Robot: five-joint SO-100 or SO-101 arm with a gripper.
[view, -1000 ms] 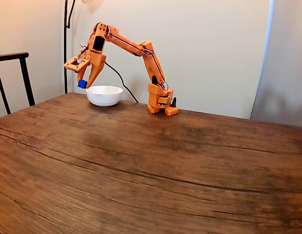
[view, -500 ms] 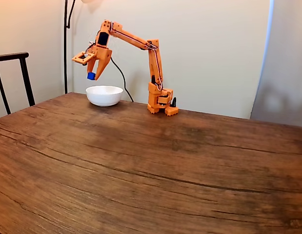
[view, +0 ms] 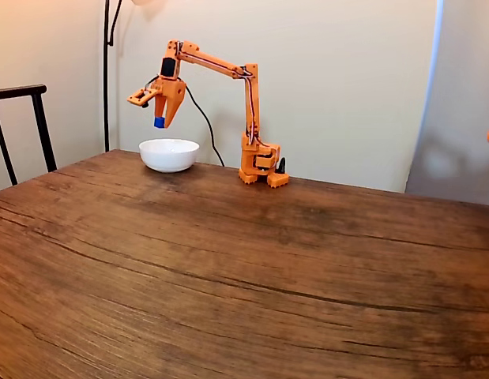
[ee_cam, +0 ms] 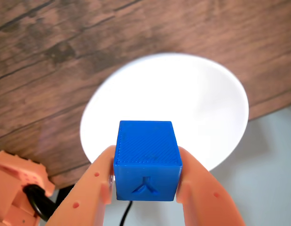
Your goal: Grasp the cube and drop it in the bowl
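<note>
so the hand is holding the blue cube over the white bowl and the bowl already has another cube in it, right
Not quite. The hand does hold the blue cube over the white bowl, but the bowl is empty; the wrist view looks straight into it and shows only bare white.

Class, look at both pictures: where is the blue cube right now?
The cube is pinched in the gripper, held in the air above the white bowl at the far left of the table in the fixed view.
</note>
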